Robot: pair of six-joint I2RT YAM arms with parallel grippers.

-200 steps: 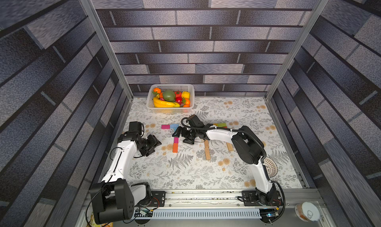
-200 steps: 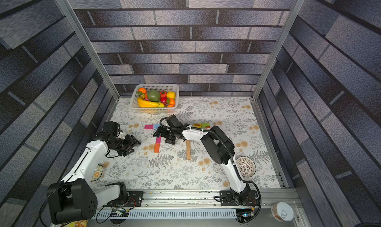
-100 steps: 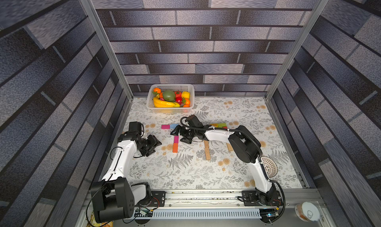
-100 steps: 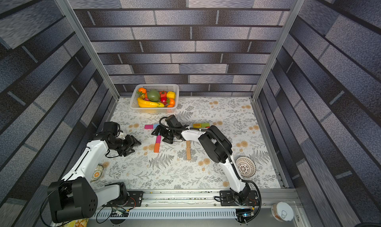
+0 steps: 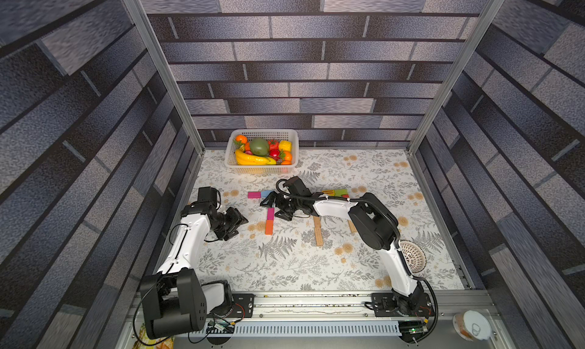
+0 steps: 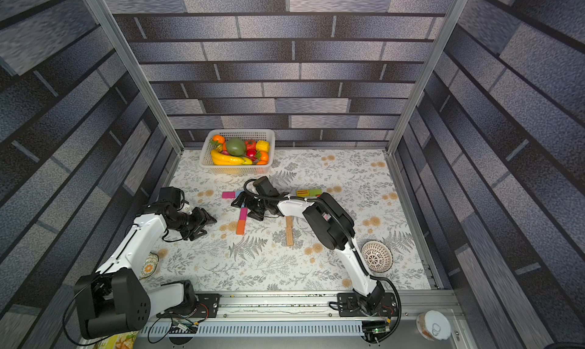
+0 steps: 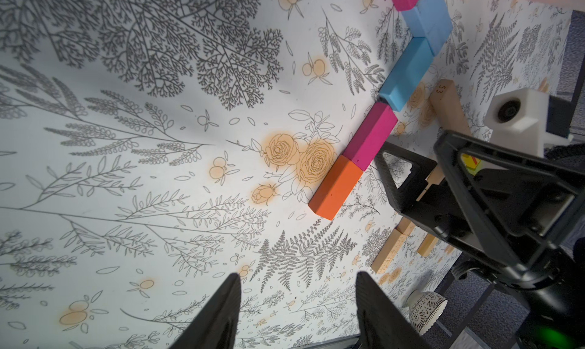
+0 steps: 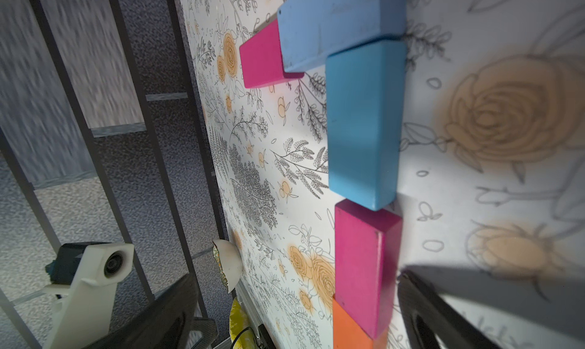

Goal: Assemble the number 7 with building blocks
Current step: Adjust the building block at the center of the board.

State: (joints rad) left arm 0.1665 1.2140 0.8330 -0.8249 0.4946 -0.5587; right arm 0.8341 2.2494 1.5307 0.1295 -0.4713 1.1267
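Observation:
The number 7 lies flat on the floral cloth. Its bar is a pink block and a blue block. Its stem is a blue block, a magenta block and an orange block. My right gripper hangs open, low over the stem. The magenta block sits between its fingers, near one of them. In both top views the arm hides the stem's blue block. My left gripper stands open and empty, left of the orange block.
Loose tan blocks lie right of the stem, and yellow, green and red blocks sit behind the right arm. A white basket of toy fruit stands at the back. A patterned bowl sits at the right.
My right gripper has crept a little to the left over the stem. The left arm and the blocks have stayed put.

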